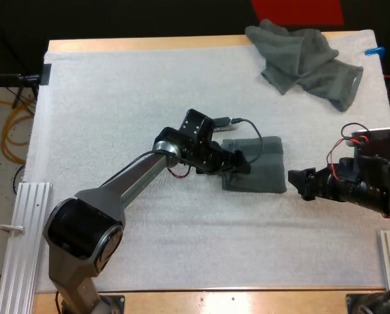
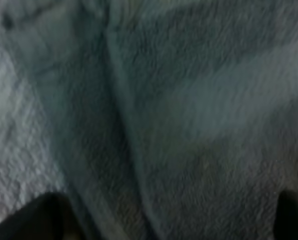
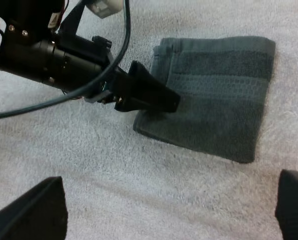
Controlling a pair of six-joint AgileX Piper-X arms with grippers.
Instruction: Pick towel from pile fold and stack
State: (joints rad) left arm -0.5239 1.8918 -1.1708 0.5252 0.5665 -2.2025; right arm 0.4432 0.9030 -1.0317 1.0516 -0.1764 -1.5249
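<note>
Towel lies folded; your left gripper seems spread over its edge, right gripper spread beside it. Press flat, square corners before stacking.

White mat covers wooden table; aluminium rail at mat's near-left edge, second rail near-right.

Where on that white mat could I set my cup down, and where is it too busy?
Bare: the mat on the far left, up to the crumpled towel, and the near strip before the folded towel. Crowded: around that towel, with the left end effector at its left edge and the right end effector just off its right side.
</note>
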